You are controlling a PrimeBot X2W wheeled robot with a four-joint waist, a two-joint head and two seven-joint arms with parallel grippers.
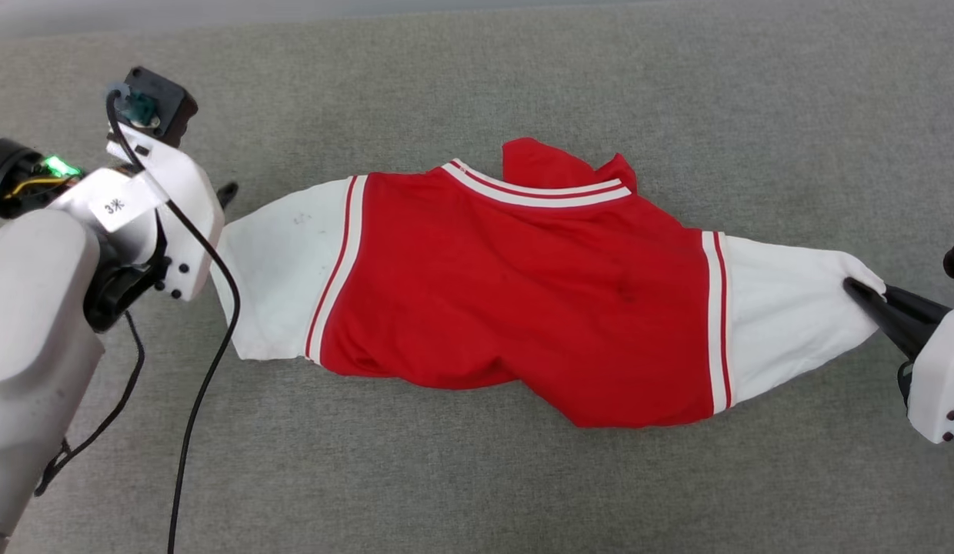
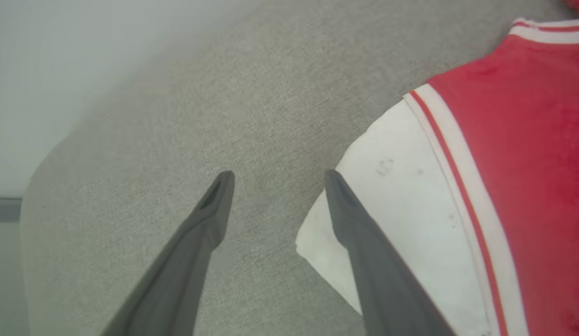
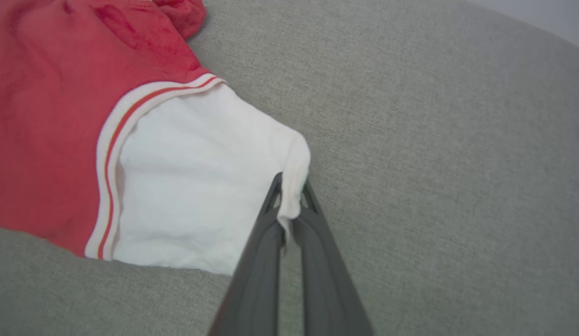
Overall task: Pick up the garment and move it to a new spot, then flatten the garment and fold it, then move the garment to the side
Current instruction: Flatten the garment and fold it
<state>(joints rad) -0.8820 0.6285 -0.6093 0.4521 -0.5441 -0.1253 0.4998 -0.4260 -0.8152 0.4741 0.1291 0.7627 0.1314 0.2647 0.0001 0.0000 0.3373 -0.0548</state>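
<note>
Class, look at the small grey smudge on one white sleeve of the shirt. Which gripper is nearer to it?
Left. The left gripper, open, stands at that sleeve's end, just beside the smudge; the right gripper pinches the opposite sleeve's tip, across the whole garment.

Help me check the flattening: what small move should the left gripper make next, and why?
Probably slide the left gripper onto the red knit T-shirt's white sleeve: its fingers straddle grey fabric beside the cuff, while the right gripper pinches the other.
</note>
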